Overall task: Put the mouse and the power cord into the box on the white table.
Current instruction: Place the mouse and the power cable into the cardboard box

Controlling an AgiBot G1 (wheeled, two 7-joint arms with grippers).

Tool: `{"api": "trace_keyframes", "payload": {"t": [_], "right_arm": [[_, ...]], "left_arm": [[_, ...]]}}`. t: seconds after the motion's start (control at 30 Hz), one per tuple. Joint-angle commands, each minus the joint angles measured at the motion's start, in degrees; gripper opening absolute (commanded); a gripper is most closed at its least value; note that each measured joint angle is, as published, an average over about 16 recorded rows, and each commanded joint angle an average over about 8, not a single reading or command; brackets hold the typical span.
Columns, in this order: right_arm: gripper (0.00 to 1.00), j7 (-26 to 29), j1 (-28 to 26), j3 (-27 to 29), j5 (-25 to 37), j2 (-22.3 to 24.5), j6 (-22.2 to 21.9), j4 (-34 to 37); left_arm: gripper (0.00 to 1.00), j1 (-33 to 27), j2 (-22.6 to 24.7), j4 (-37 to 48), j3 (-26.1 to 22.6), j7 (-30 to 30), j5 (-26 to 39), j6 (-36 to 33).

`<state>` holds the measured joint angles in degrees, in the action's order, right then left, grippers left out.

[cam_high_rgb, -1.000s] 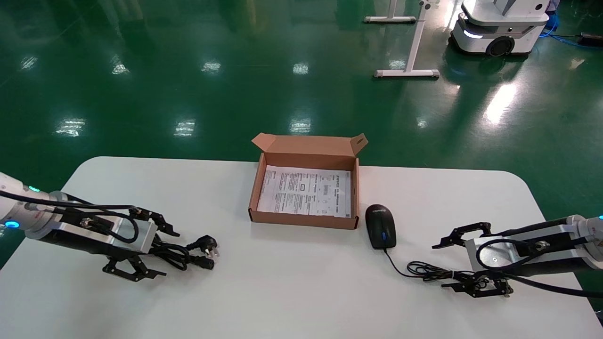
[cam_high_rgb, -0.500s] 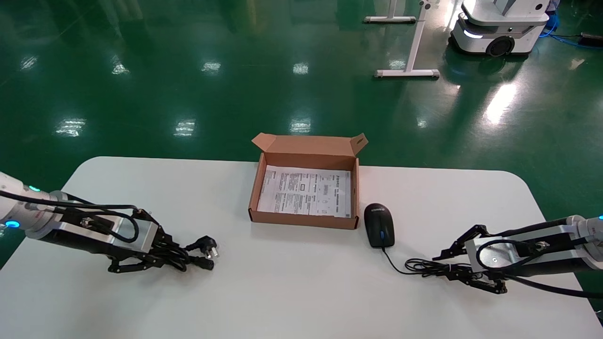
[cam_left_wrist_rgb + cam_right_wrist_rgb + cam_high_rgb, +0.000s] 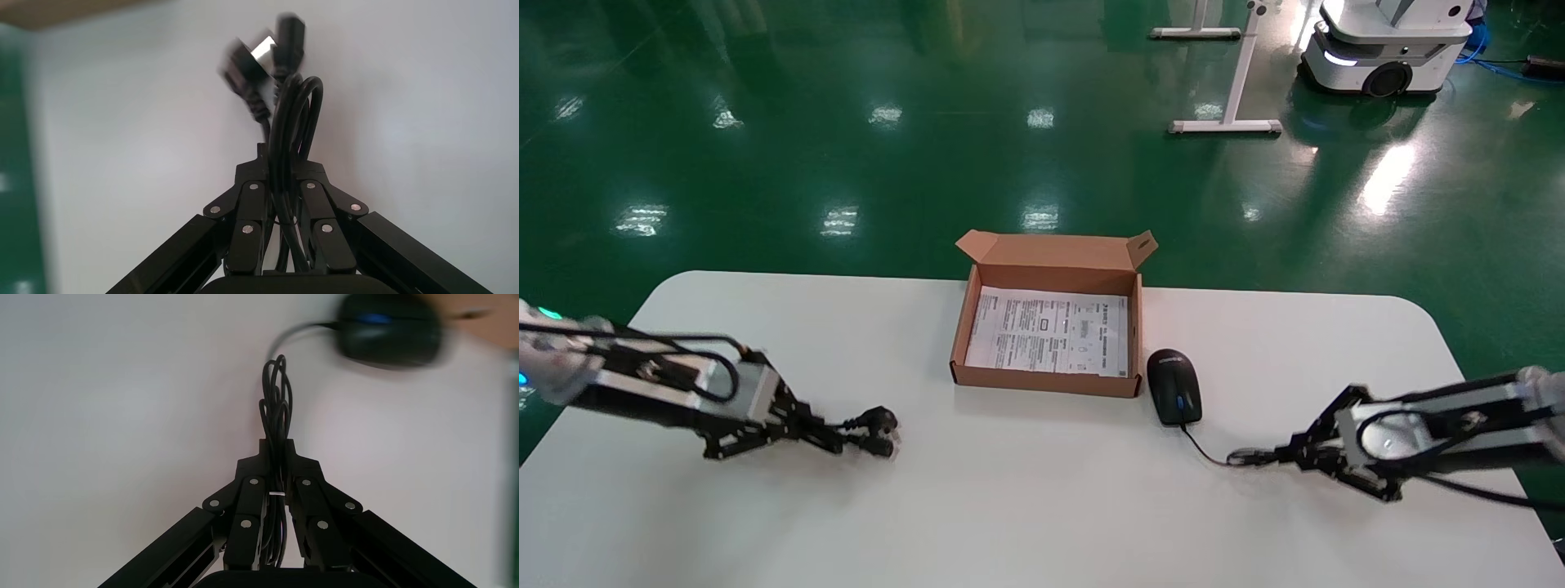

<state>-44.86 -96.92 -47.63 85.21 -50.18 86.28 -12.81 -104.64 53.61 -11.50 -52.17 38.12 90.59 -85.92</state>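
Both pickups are happening at once. At lower left, the left hand (image 3: 801,429) is clenching on the cord (image 3: 862,431), a thick rubbery black bundle with a chunky plug. At lower right, the right hand (image 3: 1291,456) is pinching the mouse's thin coiled cable, the glossy oval mouse (image 3: 1175,387) lying mid-frame on the smooth white counter (image 3: 1042,506). Next, I judge: lifting both toward the paper-lined cardboard box (image 3: 1042,379) just beyond.

left gripper (image 3: 801,429) closed on power cord (image 3: 866,433) | right gripper (image 3: 1291,457) closed on mouse (image 3: 1174,386) cable
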Motion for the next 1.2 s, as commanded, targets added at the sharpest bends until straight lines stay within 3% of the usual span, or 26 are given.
{"api": "trace_keyframes", "payload": {"t": [0.03,0.23,0.43,0.83,1.2], "right_arm": [[0.0,-0.1,-0.7,0.4,-0.5,0.8,0.6,-0.3],[0.0,3.0,-7.0,2.5,-3.1,2.3,1.6,-2.9],[0.0,5.2,-10.9,4.2,-5.2,-1.4,-1.4,-4.1],[0.0,3.1,-9.7,5.1,-6.5,-14.2,-10.0,1.7],[0.0,-1.0,-7.3,4.8,-6.1,-22.7,-17.3,7.7]], "left_arm": [[0.0,-1.2,-1.0,-0.1,0.6,-0.1,-0.8,-1.2],[0.0,-7.5,-3.4,-1.3,4.0,-4.5,-5.5,-2.5],[0.0,-11.1,-2.5,-3.2,6.4,-7.7,-8.5,0.1],[0.0,-11.0,1.9,0.1,8.6,-5.3,-11.6,4.4],[0.0,-11.8,3.1,5.2,8.4,-2.9,-11.1,5.9]]}}
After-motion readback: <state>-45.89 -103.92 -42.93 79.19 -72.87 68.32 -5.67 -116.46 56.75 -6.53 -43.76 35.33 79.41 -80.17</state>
